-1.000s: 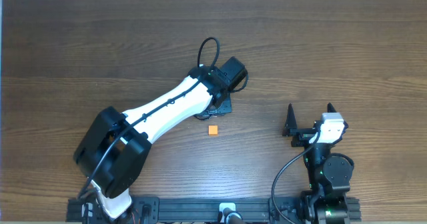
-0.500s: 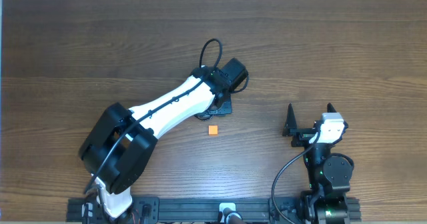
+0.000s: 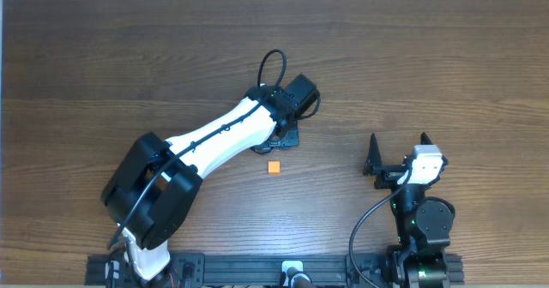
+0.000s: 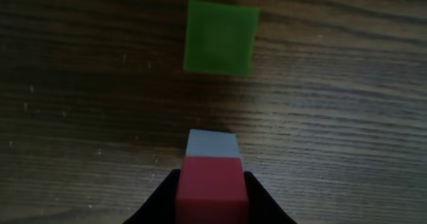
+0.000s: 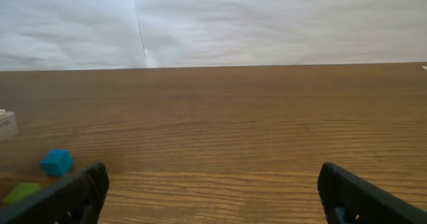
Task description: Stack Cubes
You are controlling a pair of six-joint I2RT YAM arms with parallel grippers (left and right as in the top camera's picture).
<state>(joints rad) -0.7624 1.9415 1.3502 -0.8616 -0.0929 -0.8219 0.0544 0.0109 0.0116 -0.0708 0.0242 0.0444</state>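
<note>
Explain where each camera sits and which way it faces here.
Top view: fixed overhead, looking down on the table; left arm, right arm and an orange cube show.
Left wrist view: on the left arm, looking down at the table; the left end effector grips a red cube, green cube beyond.
Right wrist view: low, facing across the table; the open right end effector frames it.
Shared: both wrist views show the green cube.

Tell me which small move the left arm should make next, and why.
Probably nudge the left pincer until its red cube sits squarely above the pale grey cube. The pincer grips the red cube, and the pale grey one shows just beyond it, uncovered.
</note>
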